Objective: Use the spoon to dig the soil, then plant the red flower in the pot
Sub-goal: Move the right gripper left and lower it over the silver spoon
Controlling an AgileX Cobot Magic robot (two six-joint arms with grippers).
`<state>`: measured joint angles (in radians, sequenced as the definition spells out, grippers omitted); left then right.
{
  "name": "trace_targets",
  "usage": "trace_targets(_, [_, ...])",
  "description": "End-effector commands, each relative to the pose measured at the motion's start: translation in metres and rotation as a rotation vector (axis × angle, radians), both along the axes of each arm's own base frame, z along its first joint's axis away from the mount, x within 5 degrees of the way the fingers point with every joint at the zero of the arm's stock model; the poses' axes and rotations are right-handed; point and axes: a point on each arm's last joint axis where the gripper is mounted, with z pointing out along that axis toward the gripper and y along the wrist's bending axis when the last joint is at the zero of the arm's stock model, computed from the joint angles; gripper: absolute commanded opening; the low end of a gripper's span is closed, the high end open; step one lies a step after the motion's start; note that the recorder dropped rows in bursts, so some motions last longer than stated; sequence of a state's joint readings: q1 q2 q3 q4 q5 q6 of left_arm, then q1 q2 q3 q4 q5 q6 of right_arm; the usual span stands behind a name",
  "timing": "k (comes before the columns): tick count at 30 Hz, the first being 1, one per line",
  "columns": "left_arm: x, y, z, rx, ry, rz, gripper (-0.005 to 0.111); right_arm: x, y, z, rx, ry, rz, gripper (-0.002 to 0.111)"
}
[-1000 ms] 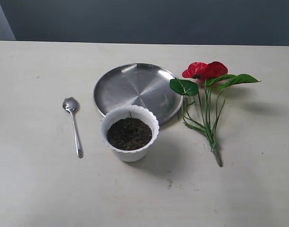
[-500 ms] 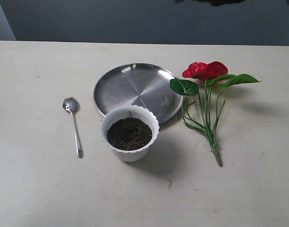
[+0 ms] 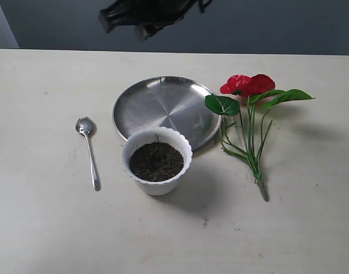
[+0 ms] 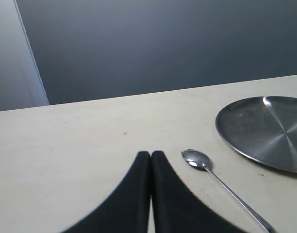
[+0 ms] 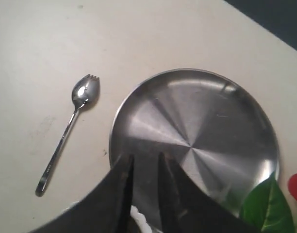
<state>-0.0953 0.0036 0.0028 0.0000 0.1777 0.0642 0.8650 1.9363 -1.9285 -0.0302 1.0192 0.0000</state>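
The white pot [image 3: 157,185] stands mid-table, filled with dark soil [image 3: 156,161]. To its left the spoon [image 3: 89,151] lies flat, bowl away from the near edge; its bowl tip has small tines [image 5: 85,91]. On the right lies the red flower [image 3: 246,84], its stems pointing toward the near edge. My left gripper [image 4: 151,154] is shut and empty, well above the table and pointing nearly level. High over the plate, my right gripper [image 5: 144,160] is open with nothing between its fingers. A bit of the pot's rim [image 5: 139,216] shows beneath it.
A round steel plate [image 3: 163,105] lies just behind the pot, touching or nearly touching its rim. A dark, blurred part of an arm [image 3: 143,14] hangs at the top of the exterior view. A green leaf [image 5: 267,206] lies by the plate's edge.
A dark arm shape has come in along the top of the exterior view and shifted left. The spoon, pot, plate and flower have not moved.
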Motion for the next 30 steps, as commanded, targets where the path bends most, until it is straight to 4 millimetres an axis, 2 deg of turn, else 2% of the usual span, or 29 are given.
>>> trace_targets(1, [0.0, 0.0, 0.002, -0.002, -0.02, -0.007, 0.0, -0.001, 0.03, -0.016, -0.037, 0.047, 0.049, 0.026])
trace_targets(6, [0.0, 0.0, 0.002, -0.002, -0.02, -0.007, 0.0, -0.002, 0.057, -0.047, -0.124, 0.12, 0.081, 0.027])
trace_targets(7, [0.0, 0.0, 0.002, -0.002, -0.02, -0.007, 0.0, -0.002, 0.067, -0.059, -0.13, 0.15, 0.086, 0.032])
trace_targets(11, [0.0, 0.0, 0.002, -0.002, -0.02, -0.007, 0.0, -0.004, 0.082, -0.075, -0.101, 0.21, 0.112, 0.043])
trace_targets(16, [0.0, 0.0, 0.002, -0.002, -0.02, -0.007, 0.0, -0.009, 0.093, -0.093, -0.12, 0.241, 0.126, 0.044])
trace_targets(24, [0.0, 0.0, 0.002, -0.002, -0.02, -0.007, 0.0, -0.028, 0.116, -0.143, -0.247, 0.232, 0.145, 0.044])
trace_targets(30, [0.0, 0.0, 0.002, -0.002, -0.02, -0.007, 0.0, -0.027, 0.119, -0.146, -0.22, 0.231, 0.099, 0.044])
